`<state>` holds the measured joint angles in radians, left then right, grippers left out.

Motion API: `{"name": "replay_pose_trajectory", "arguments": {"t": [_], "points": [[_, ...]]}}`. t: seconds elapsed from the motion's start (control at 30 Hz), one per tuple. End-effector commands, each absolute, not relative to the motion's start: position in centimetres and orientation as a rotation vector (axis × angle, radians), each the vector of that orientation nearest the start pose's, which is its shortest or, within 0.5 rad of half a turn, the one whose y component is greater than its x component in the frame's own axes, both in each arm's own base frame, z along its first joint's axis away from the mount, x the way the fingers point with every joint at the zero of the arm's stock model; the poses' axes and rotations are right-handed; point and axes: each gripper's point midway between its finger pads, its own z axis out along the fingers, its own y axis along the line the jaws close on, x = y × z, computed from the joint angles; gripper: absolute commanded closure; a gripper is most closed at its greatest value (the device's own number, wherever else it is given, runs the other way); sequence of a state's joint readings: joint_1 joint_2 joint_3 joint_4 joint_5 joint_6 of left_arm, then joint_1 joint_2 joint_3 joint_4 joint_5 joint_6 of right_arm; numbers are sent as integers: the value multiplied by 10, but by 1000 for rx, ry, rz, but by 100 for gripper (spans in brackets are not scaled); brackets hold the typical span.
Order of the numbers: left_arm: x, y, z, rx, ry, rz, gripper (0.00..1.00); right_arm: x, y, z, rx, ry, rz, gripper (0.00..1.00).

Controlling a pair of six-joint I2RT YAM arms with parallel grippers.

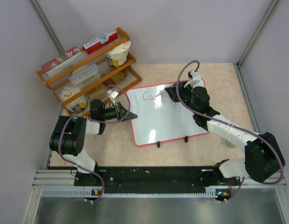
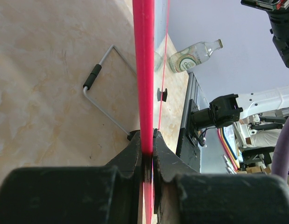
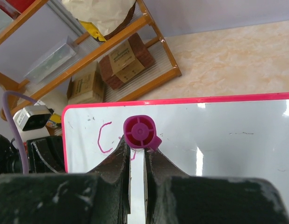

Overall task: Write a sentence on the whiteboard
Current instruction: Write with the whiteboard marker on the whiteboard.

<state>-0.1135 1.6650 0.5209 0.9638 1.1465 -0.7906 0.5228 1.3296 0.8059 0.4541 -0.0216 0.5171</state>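
Note:
The whiteboard (image 1: pixel 170 116) is held up off the table at its left side, white with a pink-red rim and two black clips at its near edge. My left gripper (image 1: pixel 128 114) is shut on its left rim, which shows edge-on in the left wrist view (image 2: pixel 144 70). My right gripper (image 1: pixel 168 93) is shut on a purple marker (image 3: pixel 140 132), seen end-on, with its tip hidden against the board (image 3: pixel 219 140). Of the sentence (image 1: pixel 150 96) only pink letters reading "Cou" show near the board's far left corner; in the right wrist view the "C" (image 3: pixel 105 138) shows beside the marker.
An orange wooden rack (image 1: pixel 88 70) with boxes, cups and packets stands at the far left (image 3: pixel 111 65). A glass bottle (image 2: pixel 193 55) lies beyond the board. A wire stand (image 2: pixel 104 100) lies beside the board's rim. Grey walls enclose the table.

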Motion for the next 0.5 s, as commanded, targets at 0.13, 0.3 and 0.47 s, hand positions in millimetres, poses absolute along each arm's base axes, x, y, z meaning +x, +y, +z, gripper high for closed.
{"name": "replay_pose_trajectory", "arguments": {"t": [0.13, 0.3, 0.47], "points": [[305, -205, 134, 366, 1848, -1529, 100, 367, 233, 234, -29, 1723, 769, 100], [305, -205, 134, 368, 1848, -1527, 100, 366, 231, 233, -28, 1725, 762, 100], [305, -205, 133, 369, 1848, -1528, 100, 367, 228, 236, -23, 1716, 756, 100]]}}
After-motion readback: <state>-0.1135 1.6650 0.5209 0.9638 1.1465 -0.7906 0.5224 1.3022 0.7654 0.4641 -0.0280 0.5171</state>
